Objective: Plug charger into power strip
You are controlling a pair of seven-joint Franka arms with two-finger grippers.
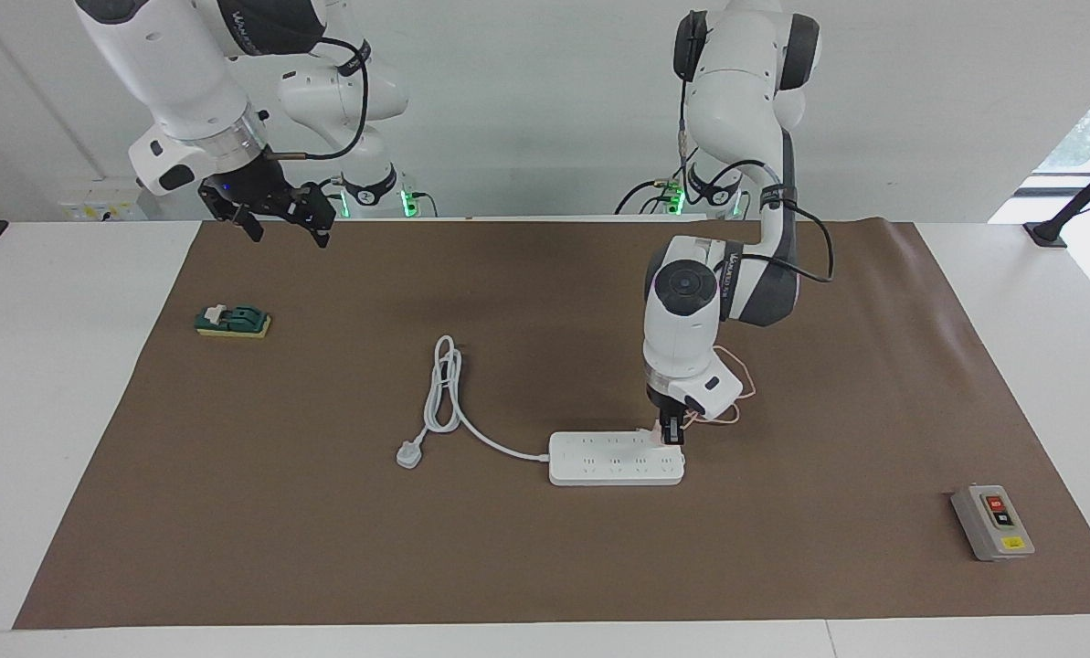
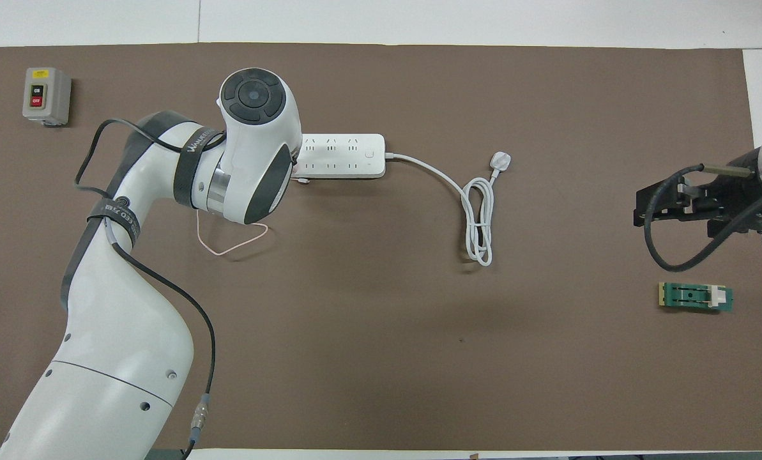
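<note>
The white power strip (image 1: 613, 460) (image 2: 345, 155) lies mid-mat, its thick cord running to a white plug (image 1: 408, 454). My left gripper (image 1: 671, 432) points straight down at the strip's end toward the left arm's side, over the socket row nearer the robots. It is shut on the small pink charger (image 1: 659, 433). I cannot tell whether the charger's pins are in a socket. The charger's thin pink cable (image 1: 736, 402) (image 2: 234, 246) loops on the mat beside the wrist. In the overhead view the left arm hides the charger and its gripper. My right gripper (image 1: 280, 222) (image 2: 637, 207) waits open in the air.
A grey box with red and black buttons (image 1: 992, 523) (image 2: 46, 96) sits toward the left arm's end of the mat. A green switch block (image 1: 232, 321) (image 2: 695, 297) lies below the right gripper. The coiled white cord (image 2: 480, 223) lies between them.
</note>
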